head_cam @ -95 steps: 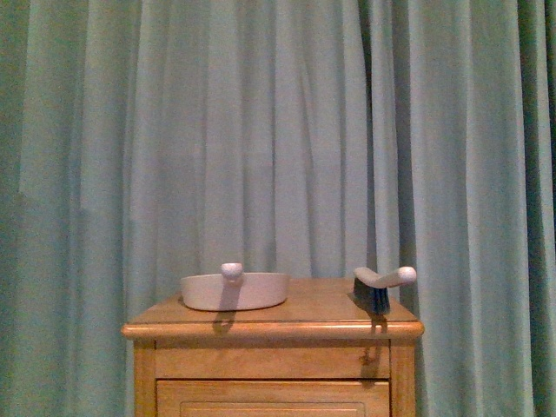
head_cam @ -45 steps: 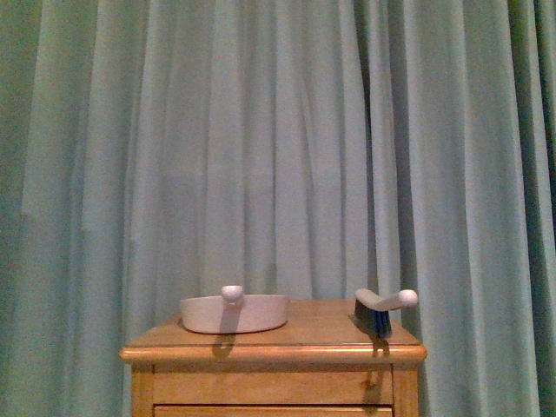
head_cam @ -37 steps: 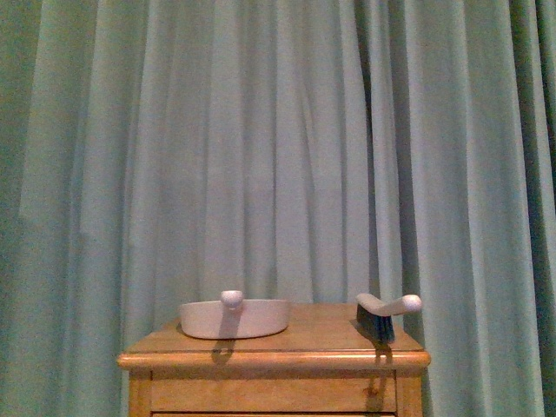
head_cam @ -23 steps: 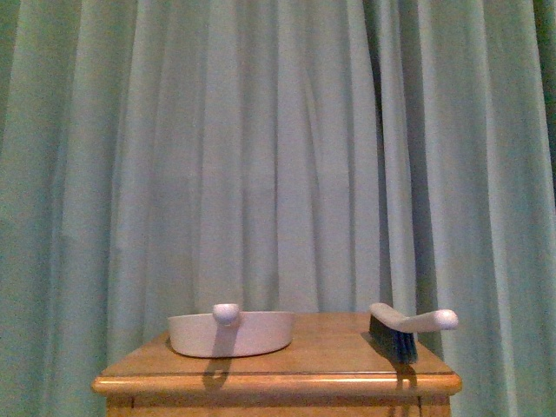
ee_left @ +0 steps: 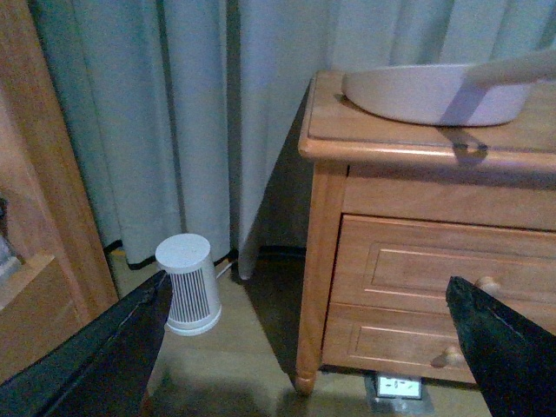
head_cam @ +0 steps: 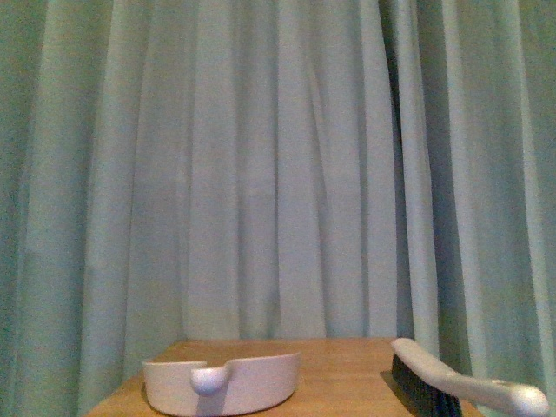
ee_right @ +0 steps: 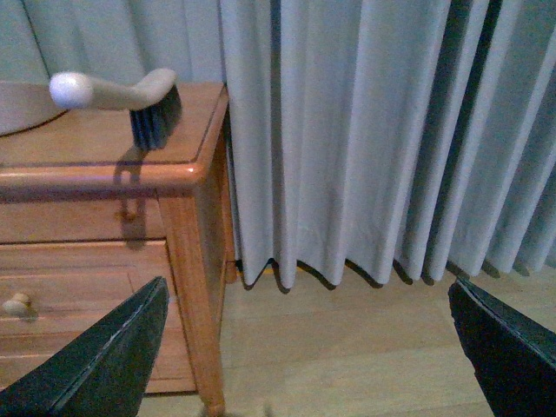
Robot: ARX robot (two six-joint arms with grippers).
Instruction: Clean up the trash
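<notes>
On the counter sit dustpan and brush; trash shows in no view. Left end effector and right end effector hang spread, empty. Reaching blind could knock the brush off.

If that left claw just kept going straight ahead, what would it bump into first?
Probably the wooden cabinet, at its near corner post, though depth is unclear. The left gripper is open.
</notes>
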